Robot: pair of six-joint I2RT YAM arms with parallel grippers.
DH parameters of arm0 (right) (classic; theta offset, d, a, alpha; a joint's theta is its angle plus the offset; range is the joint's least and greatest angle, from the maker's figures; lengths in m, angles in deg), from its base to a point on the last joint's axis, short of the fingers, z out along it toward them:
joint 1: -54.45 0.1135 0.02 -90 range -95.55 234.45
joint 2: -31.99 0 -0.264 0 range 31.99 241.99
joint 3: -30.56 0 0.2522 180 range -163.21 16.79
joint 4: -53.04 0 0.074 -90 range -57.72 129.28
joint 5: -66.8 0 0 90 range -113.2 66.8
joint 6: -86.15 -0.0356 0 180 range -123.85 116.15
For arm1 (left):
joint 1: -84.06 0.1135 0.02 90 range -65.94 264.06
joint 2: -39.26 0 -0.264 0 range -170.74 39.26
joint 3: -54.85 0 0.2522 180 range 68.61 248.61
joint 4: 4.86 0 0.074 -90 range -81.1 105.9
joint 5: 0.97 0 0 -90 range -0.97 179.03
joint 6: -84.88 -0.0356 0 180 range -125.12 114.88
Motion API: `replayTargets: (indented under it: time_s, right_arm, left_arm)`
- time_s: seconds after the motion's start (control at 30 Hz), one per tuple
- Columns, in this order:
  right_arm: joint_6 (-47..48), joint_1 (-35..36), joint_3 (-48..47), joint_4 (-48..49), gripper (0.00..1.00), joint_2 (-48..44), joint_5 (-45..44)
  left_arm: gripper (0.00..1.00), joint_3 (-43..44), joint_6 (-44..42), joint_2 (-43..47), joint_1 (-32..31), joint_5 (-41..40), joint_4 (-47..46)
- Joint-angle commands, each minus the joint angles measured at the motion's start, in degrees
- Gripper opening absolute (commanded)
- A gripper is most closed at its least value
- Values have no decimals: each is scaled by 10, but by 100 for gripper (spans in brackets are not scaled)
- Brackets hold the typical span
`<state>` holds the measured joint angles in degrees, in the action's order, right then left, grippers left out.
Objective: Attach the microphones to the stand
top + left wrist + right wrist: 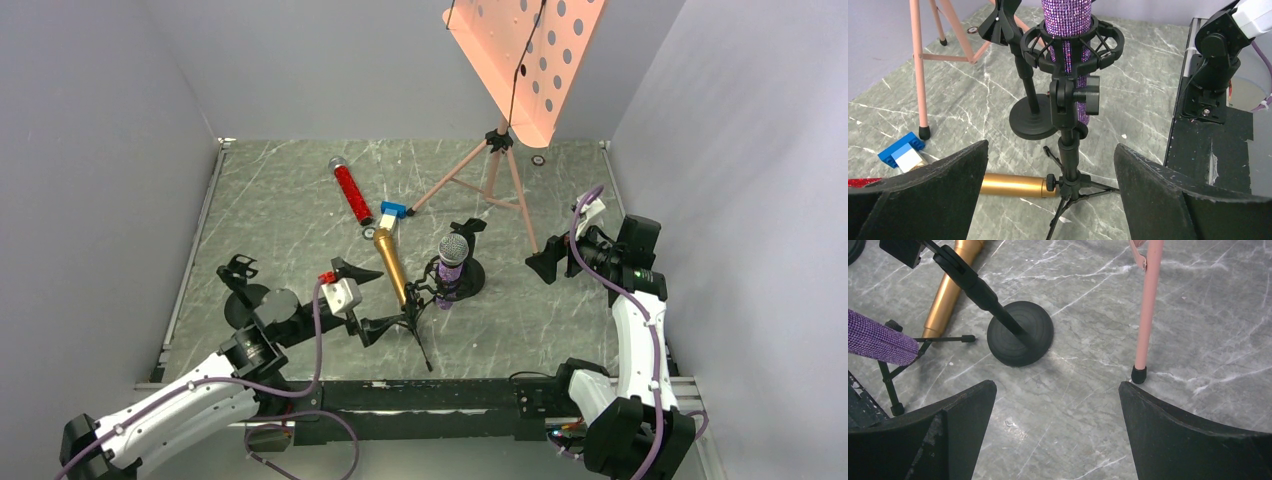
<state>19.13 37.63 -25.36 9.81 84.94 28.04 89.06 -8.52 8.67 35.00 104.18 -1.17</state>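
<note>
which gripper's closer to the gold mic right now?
Left. The left gripper sits open right beside the gold microphone, at its near end. The right gripper is open too, far across the round-base stand, next to the pink leg.

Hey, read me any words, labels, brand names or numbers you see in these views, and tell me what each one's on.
No readable text anywhere.
The purple mic, gold mic, red mic, block, tripod stand, round-base stand and pink music stand show no print, label or number.
</note>
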Motion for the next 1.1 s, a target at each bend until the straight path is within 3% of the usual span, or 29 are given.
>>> replayTargets:
  time_s: [0.0,0.4,0.67,0.97,1.07]
  right_arm:
    - [12,3,-3,20,100,1,-2]
    - [13,4,-2,20,100,-3,-4]
    - [13,3,-2,20,100,-6,-4]
    - [13,3,-2,20,100,-7,-4]
    - [13,3,-3,20,100,-7,-3]
  left_arm:
    - [99,-22,3,-1,1,15,-93]
    - [83,-50,77,-169,1,72,-309]
    - [67,-48,98,-225,1,100,-358]
    - [56,-53,107,-243,1,107,-369]
    - [49,-48,104,-246,1,111,-359]
